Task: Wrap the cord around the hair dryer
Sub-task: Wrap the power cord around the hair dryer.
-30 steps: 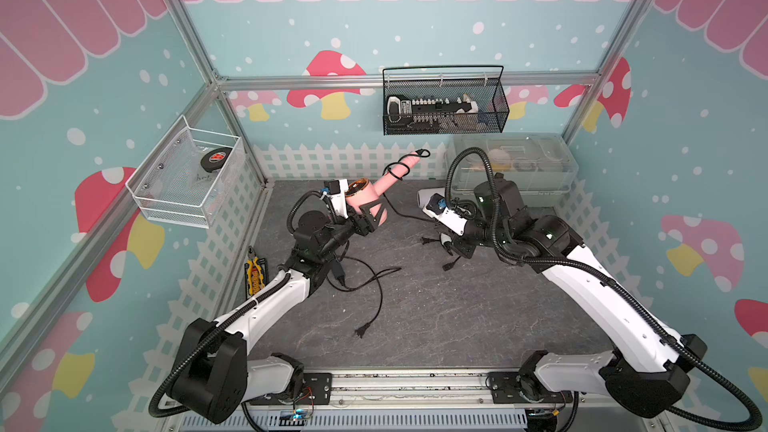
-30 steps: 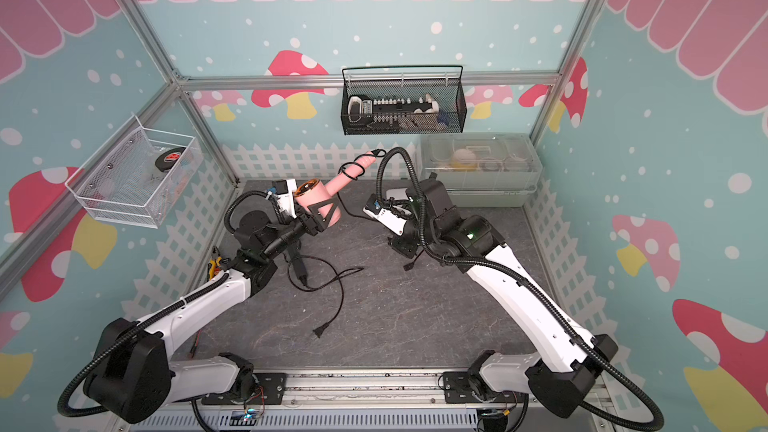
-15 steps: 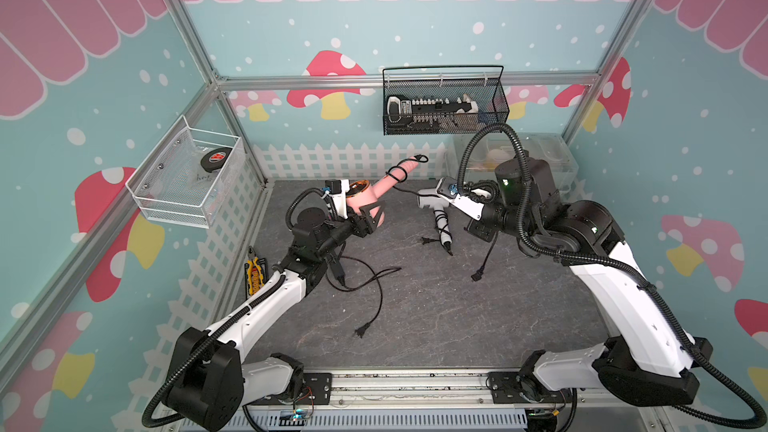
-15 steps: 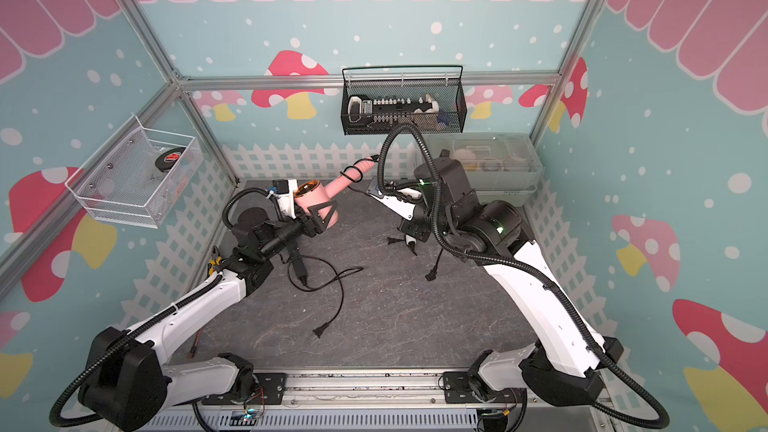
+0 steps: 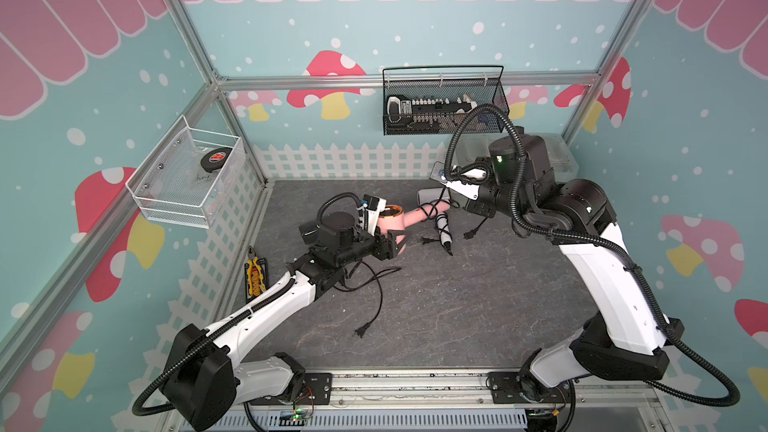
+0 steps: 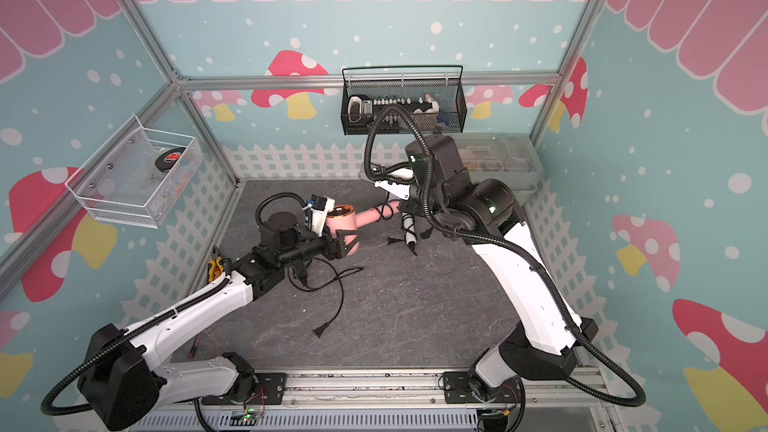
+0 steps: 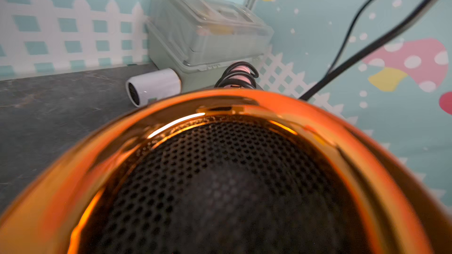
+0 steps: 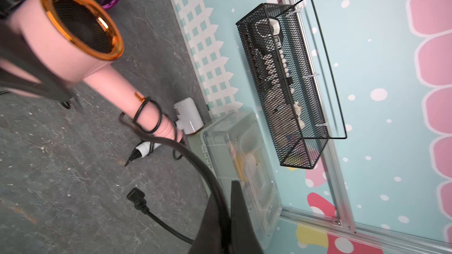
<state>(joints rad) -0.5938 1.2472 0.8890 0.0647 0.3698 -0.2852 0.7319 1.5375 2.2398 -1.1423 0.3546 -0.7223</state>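
Grips one pink hair dryer with a copper-coloured rim point(image 8: 49, 54) by its barrel in the left pincer point(image 5: 390, 245), partway open around it, over the far middle of the dark grey worktop point(image 5: 457, 305), handle pointing right. Pinches the dryer's thin black cord point(image 8: 208, 174) in the right pincer point(image 8: 227, 206), fully closed, close to the plug end. Shows two or three turns round the handle; looks well begun, short slack left to wind. Also shows one loose black cable with a plug point(image 5: 360, 332), one white cylinder point(image 7: 154, 85) and one black mesh basket point(image 5: 442, 105).

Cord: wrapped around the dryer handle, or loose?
Partly wrapped: cord loops circle the hair dryer handle; the rest trails to the right pincer.
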